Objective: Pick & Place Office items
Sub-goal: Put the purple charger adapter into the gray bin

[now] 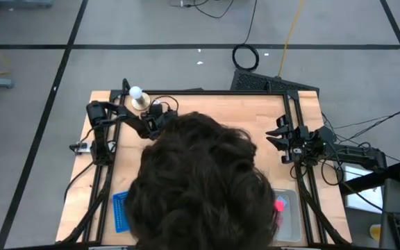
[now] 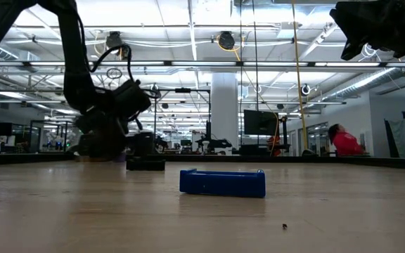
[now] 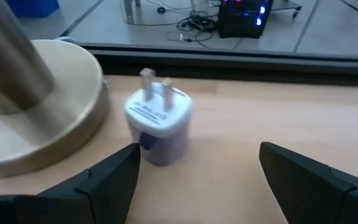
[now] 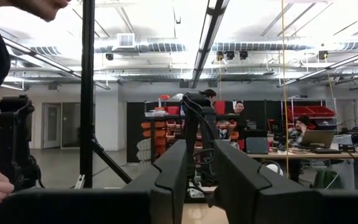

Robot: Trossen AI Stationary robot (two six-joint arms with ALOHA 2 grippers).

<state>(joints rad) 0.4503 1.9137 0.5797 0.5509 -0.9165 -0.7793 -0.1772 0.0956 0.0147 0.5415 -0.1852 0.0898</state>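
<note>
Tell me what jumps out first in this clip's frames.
A person's dark-haired head fills the middle of the high view, hiding most of the table. At the table's far left corner, the left pincer stands open before a white plug adapter beside a round tan base. The right pincer hangs raised at the right side.

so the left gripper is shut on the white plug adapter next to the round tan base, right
Not quite. The left gripper is open, not shut: in the left wrist view its two fingers stand wide apart, with the white plug adapter ahead of them and untouched. The adapter does stand beside the round tan base.
</note>
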